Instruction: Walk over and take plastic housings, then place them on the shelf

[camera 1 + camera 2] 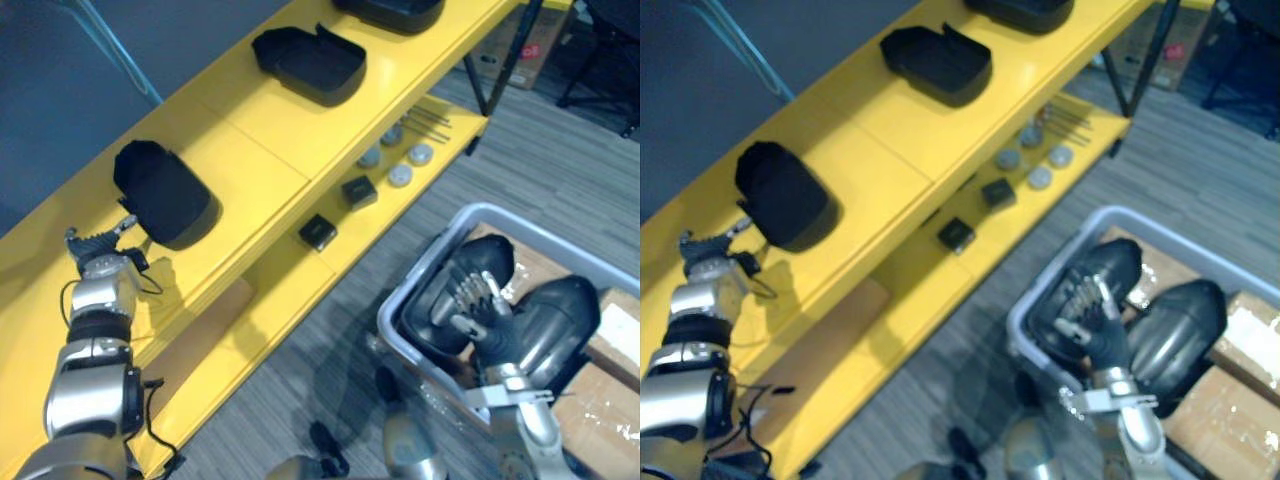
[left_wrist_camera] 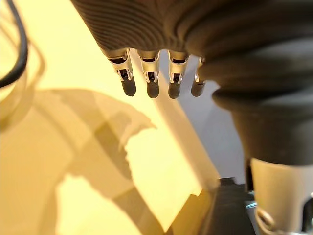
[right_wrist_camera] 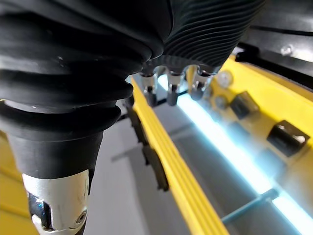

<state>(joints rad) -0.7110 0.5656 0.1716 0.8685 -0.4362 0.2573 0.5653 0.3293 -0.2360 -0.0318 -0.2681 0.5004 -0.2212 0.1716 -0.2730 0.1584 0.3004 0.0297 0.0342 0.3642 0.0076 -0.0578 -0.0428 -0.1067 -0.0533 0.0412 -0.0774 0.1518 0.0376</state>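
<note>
Logs left hand [image 1: 100,262] open and empty over the yellow shelf [image 1: 260,130], just beside a black plastic housing [image 1: 165,195] lying there, and right hand [image 1: 478,300] open, loosely spread above dark housings [image 1: 555,320] in the grey bin [image 1: 400,330].

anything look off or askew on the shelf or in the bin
Nothing stands out: the black plastic housings lie flat on top of the yellow shelf, and the others sit inside the grey plastic bin.
</note>
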